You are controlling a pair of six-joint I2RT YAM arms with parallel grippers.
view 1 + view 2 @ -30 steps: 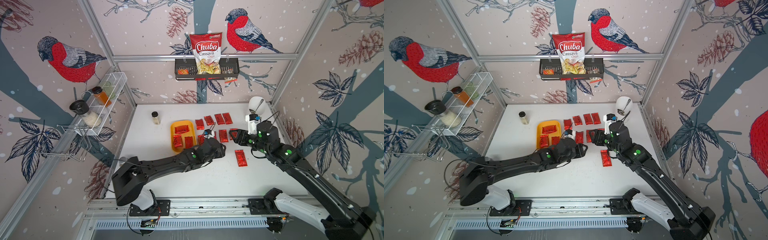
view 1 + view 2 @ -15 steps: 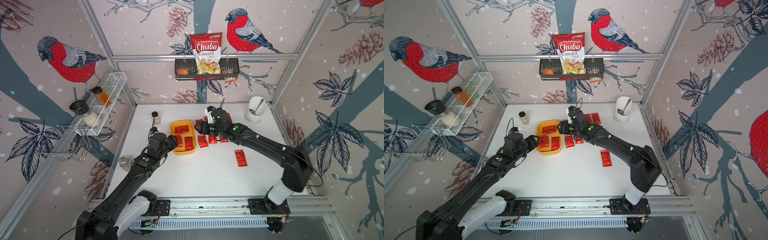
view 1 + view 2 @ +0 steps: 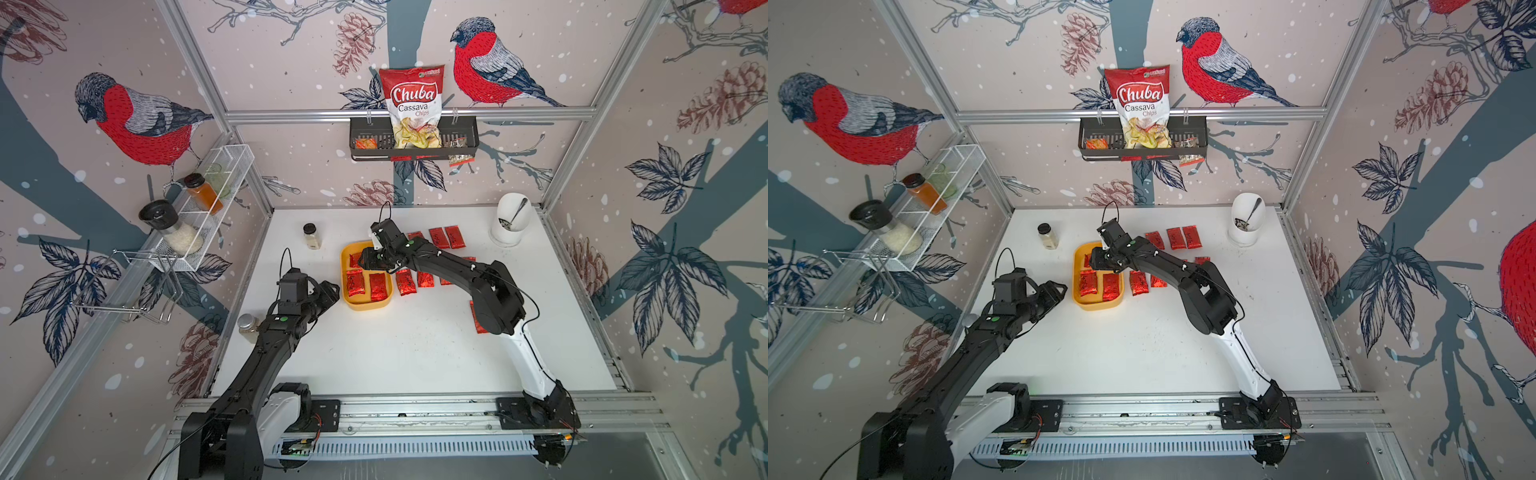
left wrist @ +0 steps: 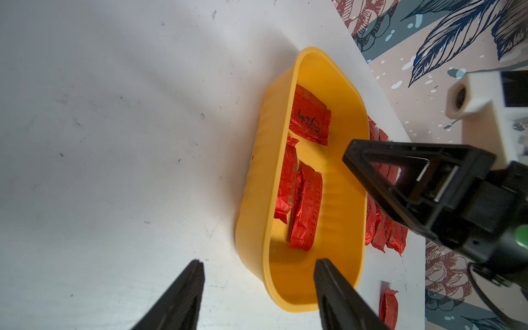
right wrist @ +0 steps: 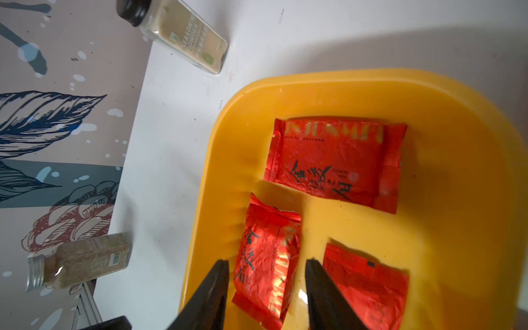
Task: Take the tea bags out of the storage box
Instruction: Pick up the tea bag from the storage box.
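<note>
The yellow storage box (image 3: 366, 306) (image 3: 1099, 306) stands mid-table with three red foil tea bags (image 3: 377, 286) in it. My right gripper (image 3: 366, 262) (image 5: 267, 263) hangs low over the box, open. One tea bag (image 5: 265, 257) lies between its fingers with a small gap on each side. A second bag (image 5: 334, 163) and a third (image 5: 367, 284) lie beside it. My left gripper (image 3: 332, 291) (image 4: 258, 263) is open at the box's left end. Both fingers are over the table, just left of the box. Several tea bags (image 3: 405, 281) lie on the table right of the box.
A black-lidded spice jar (image 3: 311, 237) stands behind the box, and a silver-capped jar (image 3: 248, 326) at the table's left edge. A white cup with a spoon (image 3: 509, 226) is at the back right. A wire rack (image 3: 199, 216) and a black basket (image 3: 465, 143) hang on the walls.
The left arm has drawn back from right of the box to its left end. The right gripper has swung from the table's right side to over the box, its jaws narrowing round a bag.
</note>
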